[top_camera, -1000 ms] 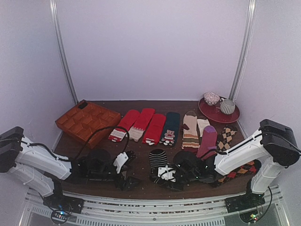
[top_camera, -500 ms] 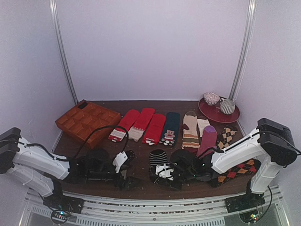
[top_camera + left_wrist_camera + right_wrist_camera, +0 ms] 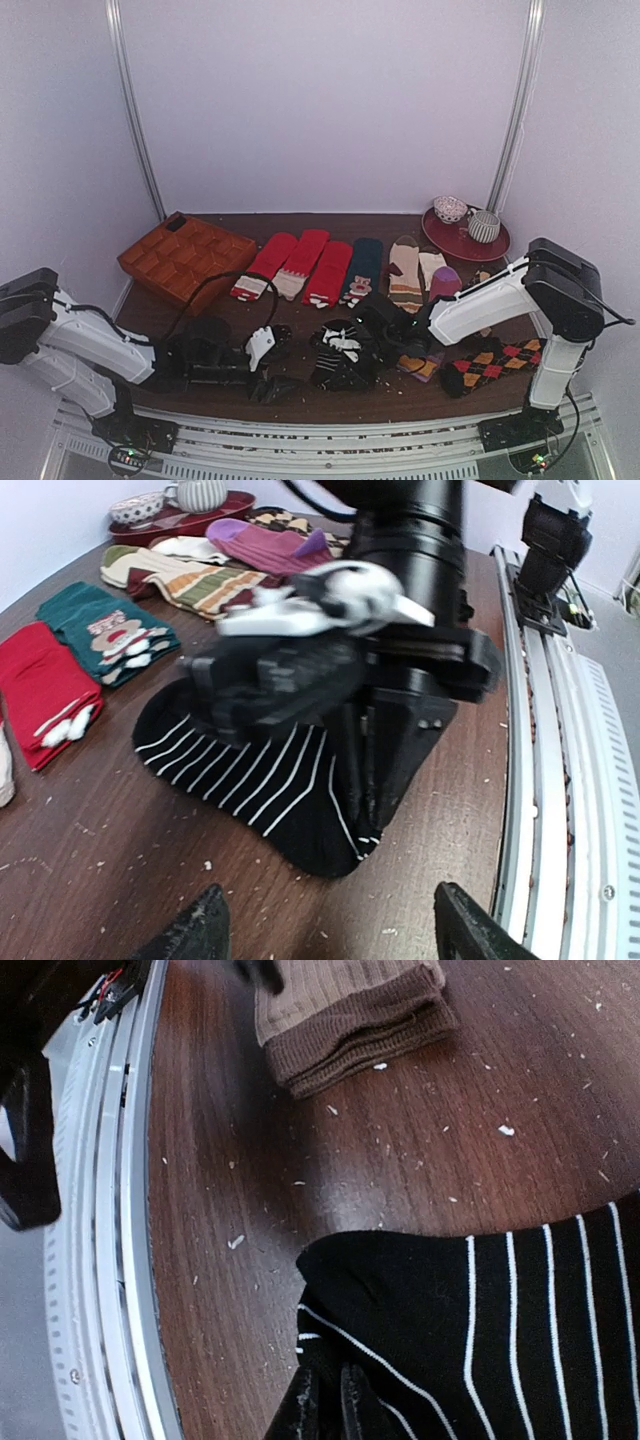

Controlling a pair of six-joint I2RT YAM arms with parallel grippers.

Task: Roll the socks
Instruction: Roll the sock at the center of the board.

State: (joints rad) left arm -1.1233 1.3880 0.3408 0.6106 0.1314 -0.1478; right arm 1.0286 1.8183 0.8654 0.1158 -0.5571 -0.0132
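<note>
Right gripper (image 3: pixel 325 1407) pinches the near end of the striped socks (image 3: pixel 240 780), flat at the middle of the table's (image 3: pixel 300 224) near edge.
Left gripper (image 3: pixel 335 935) sits just left, jaws spread, gripping nothing. From above, the right arm hides most of the socks. Tan sock (image 3: pixel 350 1010) lies close by along the near edge. Behind: 3 red socks (image 3: pixel 305 258), teal sock (image 3: pixel 362 265), purple sock (image 3: pixel 445 283). Argyle sock (image 3: pixel 492 363) at near right corner, orange tray (image 3: pixel 185 258) back left, plate (image 3: pixel 465 246) with 2 cups back right.
</note>
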